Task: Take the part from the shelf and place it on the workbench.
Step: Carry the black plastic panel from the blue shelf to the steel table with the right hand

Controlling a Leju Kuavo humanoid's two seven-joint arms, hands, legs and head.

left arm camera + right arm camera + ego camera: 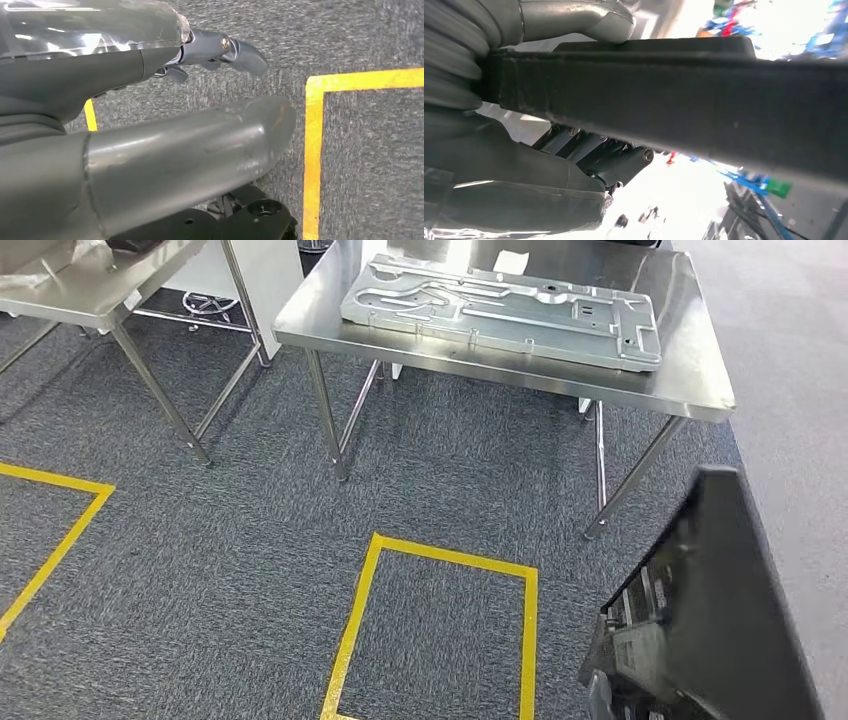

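From my head view, I looked down on a grey carpet floor [200, 540] marked with a yellow tape rectangle [440, 630] and part of another yellow outline [55, 530] to the left. Ahead stood a steel tabletop [700, 370] carrying a large stamped metal panel [500, 308] that lay flat across it. A second steel table [100, 300] stood off to the left. At the lower right, the black part [720, 620] rose tilted at my right side, above the floor and well apart from the tabletop.

In my left wrist view, my left hand [200, 125] hung over the carpet beside a yellow tape corner [315, 150]. It held nothing; the thick thumb [210, 145] and the darker fingers [235, 50] stood apart from one another.

In my right wrist view, my right hand [549, 130] gripped the black part [674, 105], which ran as a long dark bar across the picture. My thumb [589, 20] pressed on one side of it and my dark fingers [619, 160] wrapped the opposite side. The background was washed out and blurred.
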